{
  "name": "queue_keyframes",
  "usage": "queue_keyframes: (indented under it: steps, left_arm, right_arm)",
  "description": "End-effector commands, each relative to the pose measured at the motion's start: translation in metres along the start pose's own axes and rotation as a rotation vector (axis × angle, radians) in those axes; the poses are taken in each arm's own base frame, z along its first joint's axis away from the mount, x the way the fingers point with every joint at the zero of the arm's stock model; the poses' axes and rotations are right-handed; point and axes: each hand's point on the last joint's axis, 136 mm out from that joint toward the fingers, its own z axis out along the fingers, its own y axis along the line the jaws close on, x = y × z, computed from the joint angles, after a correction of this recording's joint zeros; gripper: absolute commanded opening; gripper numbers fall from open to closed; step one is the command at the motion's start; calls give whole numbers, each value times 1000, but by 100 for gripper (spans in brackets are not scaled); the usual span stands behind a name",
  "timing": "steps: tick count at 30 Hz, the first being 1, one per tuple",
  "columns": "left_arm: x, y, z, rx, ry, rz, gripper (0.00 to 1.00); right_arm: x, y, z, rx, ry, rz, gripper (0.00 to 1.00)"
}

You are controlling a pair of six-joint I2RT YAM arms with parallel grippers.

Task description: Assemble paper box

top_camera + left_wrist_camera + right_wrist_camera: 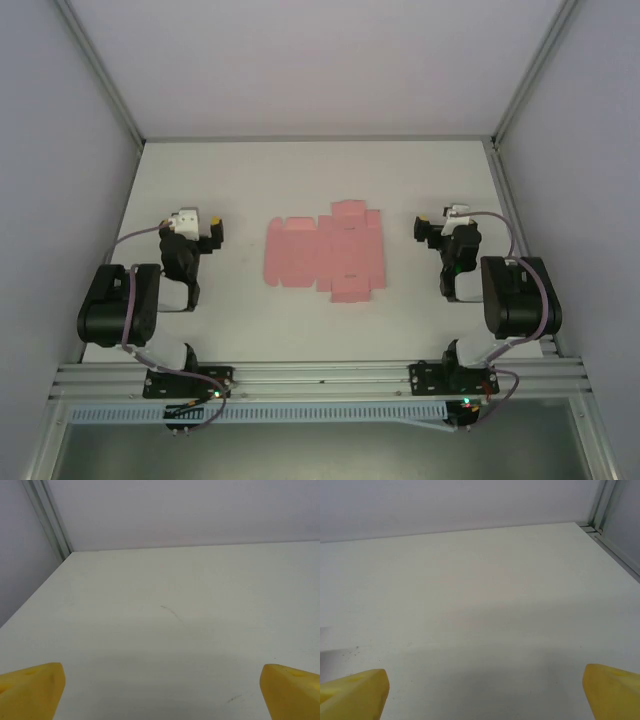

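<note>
**Both arms folded back, pink sheet lying flat between them**

Here's the scene: the paper box [325, 252] is a flat die-cut sheet of pink card, tabs and flaps splayed out, lying in the middle of the white table [300, 180]. Nothing is touching it.

On the near left, the left arm [120, 300] is folded up tight, its bulky black elbow pulled back towards the near rail [320, 378]. The wrist points away from the bases towards the far wall. The left jaws are spread wide with nothing between them — from the wrist camera, the two yellow fingertips [35, 687] sit in the bottom corners of the view, and between them is bare table with a faint scuff mark [172, 612].

The right arm [515, 295] mirrors it on the other side: elbow tucked back, wrist aimed the same way. The right jaws are just as wide and just as empty, with yellow fingertips [610, 687] low in both corners above plain white surface.

Seen from above, the sheet lies between the two wrists, well apart from each — the left wrist off its left edge, the right wrist off its right edge. Both sets of jaws are well clear of the table top.
</note>
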Motion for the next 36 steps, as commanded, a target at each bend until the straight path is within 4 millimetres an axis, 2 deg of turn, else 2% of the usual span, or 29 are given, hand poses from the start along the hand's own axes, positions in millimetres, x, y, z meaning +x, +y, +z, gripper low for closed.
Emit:
queue_keyframes:
  steps: [1,15,19,25,28,30,32,34,36]
  left_arm:
    - [-4,2,-3,3,-13,17,100]
    - [-3,2,-3,4,-11,16,100]
    - [-6,3,-3,-3,-15,17,100]
    - [-34,0,-6,22,7,23,100]
    - [-56,1,-12,30,0,-65,100]
    - [-68,-7,-12,75,17,-104,100]
    - [-72,-15,-9,104,90,-163,100]
    - [-72,-29,-9,141,171,-236,100]
    - [-69,-53,-10,221,235,-306,100]
  right_arm:
    - [-3,0,-4,-8,-11,21,100]
    - [-3,0,-4,-5,-13,23,100]
    - [-10,5,-4,-38,-1,11,100]
    - [-33,15,-11,-81,21,-6,100]
    - [-48,16,-15,-63,7,-11,100]
    - [-61,18,-19,-57,5,3,100]
    - [-73,26,-21,-53,51,34,100]
    - [-74,42,-22,-76,151,88,100]
    - [-66,66,-23,-123,278,153,98]
